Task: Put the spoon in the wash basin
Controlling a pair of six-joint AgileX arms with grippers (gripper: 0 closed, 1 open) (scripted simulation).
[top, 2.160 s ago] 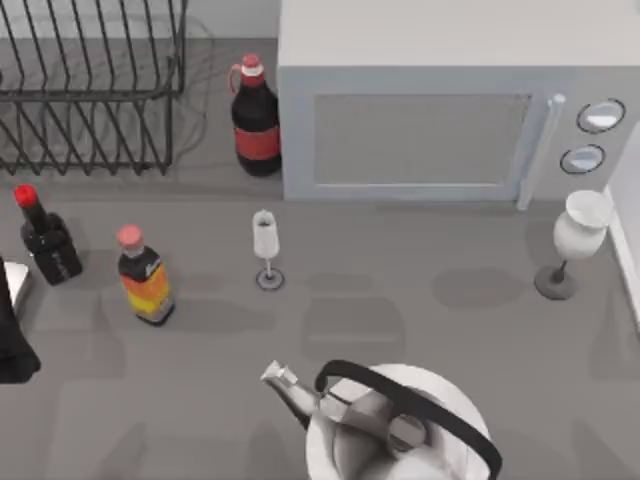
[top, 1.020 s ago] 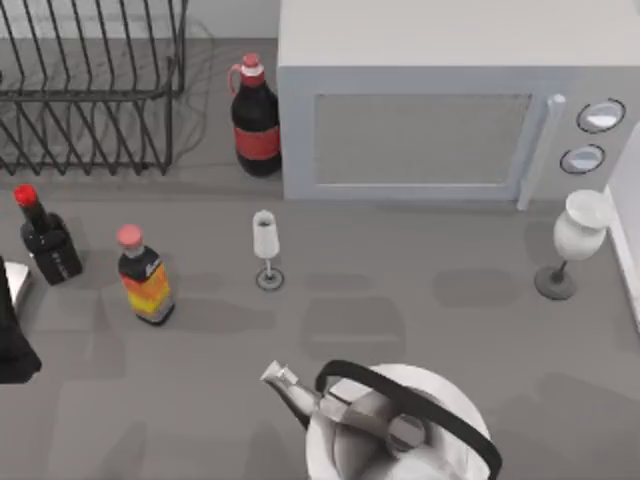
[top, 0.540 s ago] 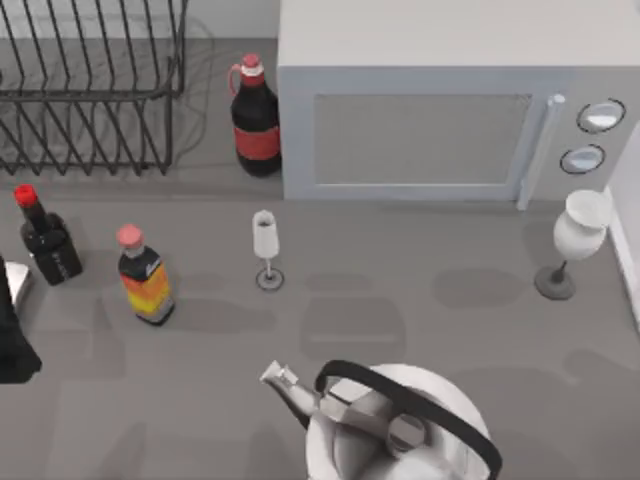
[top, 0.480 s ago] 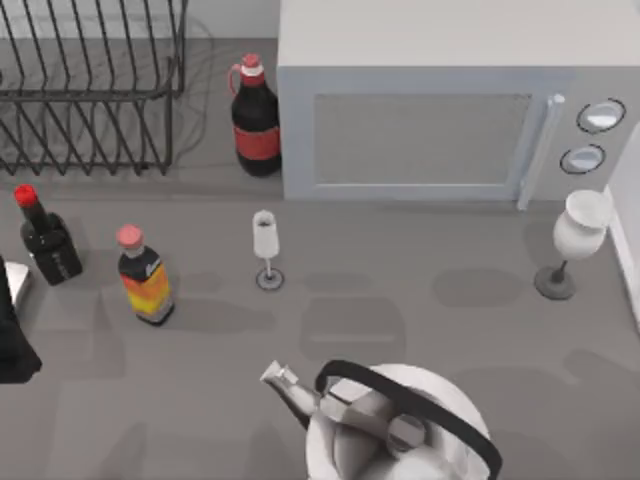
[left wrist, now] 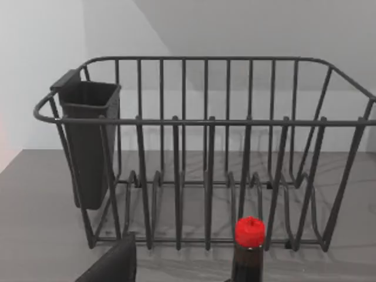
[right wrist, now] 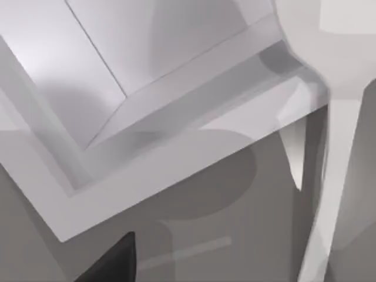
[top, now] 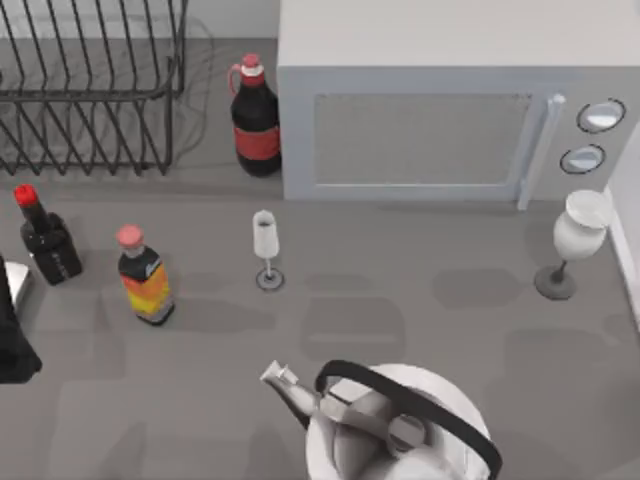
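Note:
The spoon is at the right of the right wrist view. The white wash basin point(right wrist: 111, 64) shows in the right wrist view as a sunken tray with a raised rim, close under my right gripper point(right wrist: 111, 261), of which a dark tip pokes into the picture. A thin pale bar point(right wrist: 188, 251) lies on the grey counter beside the basin rim; I cannot tell what it is. My left gripper point(top: 12, 340) sits at the table's left edge, near the dark sauce bottle point(top: 45, 240).
A wire dish rack point(top: 90, 90) stands back left, with a cola bottle point(top: 255, 115) and a microwave point(top: 440, 100) beside it. An orange-labelled bottle point(top: 145, 275), a small glass point(top: 266, 248), a white goblet point(top: 575, 240) and a kettle point(top: 390, 425) also stand on the table.
A faint shadow at the table's lower right has shifted. The bottles, glasses, kettle and left arm have stayed where they were.

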